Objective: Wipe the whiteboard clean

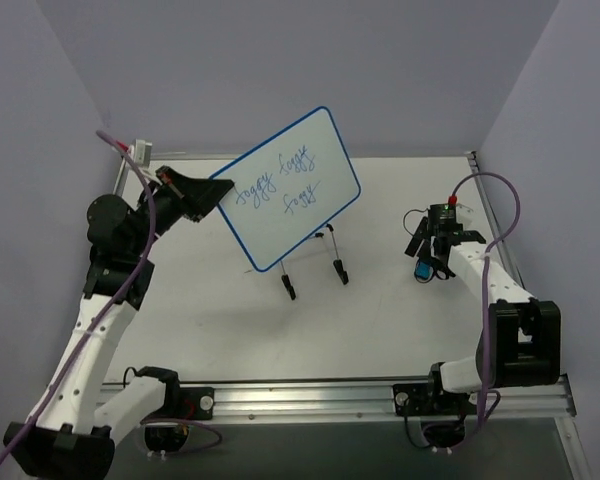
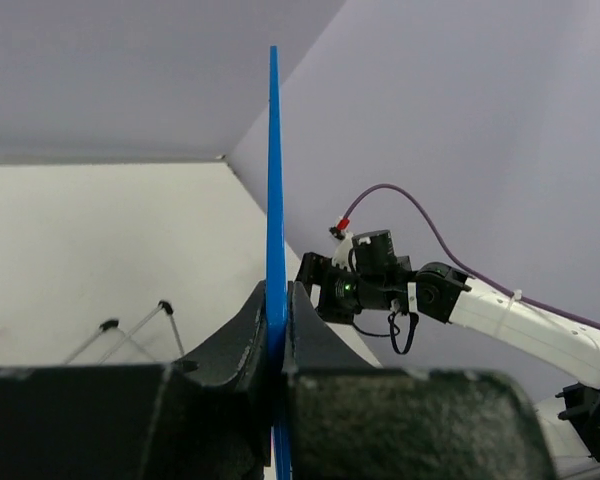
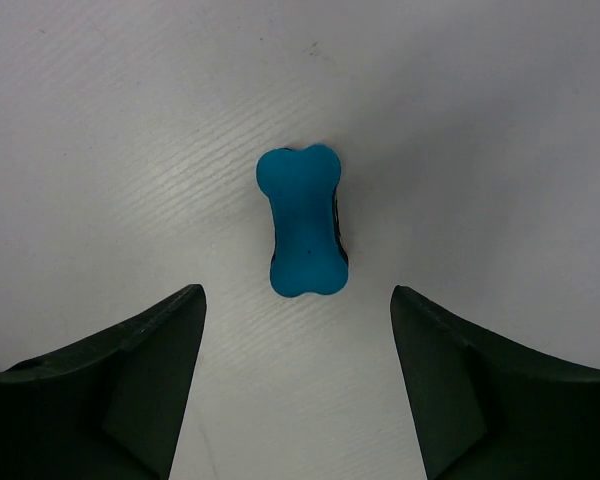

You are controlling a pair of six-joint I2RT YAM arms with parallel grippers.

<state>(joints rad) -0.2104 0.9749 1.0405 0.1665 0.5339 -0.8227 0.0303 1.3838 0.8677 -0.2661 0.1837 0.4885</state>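
The whiteboard [image 1: 290, 190], white with a thin blue frame and blue handwriting, is tilted and held up off the table. My left gripper [image 1: 215, 192] is shut on its left edge. In the left wrist view the board shows edge-on as a blue strip [image 2: 274, 180] pinched between my left gripper's [image 2: 277, 300] jaws. A small blue bone-shaped eraser [image 3: 302, 220] lies flat on the table. My right gripper [image 3: 298, 295] is open just above it, one finger on each side, not touching. From above, the eraser [image 1: 421, 269] sits under my right gripper [image 1: 430, 258].
A thin wire stand with black feet [image 1: 315, 262] stands on the table under the board's lower edge and shows in the left wrist view [image 2: 130, 325]. Purple walls enclose the white table [image 1: 380, 330]. A metal rail [image 1: 310, 398] runs along the near edge.
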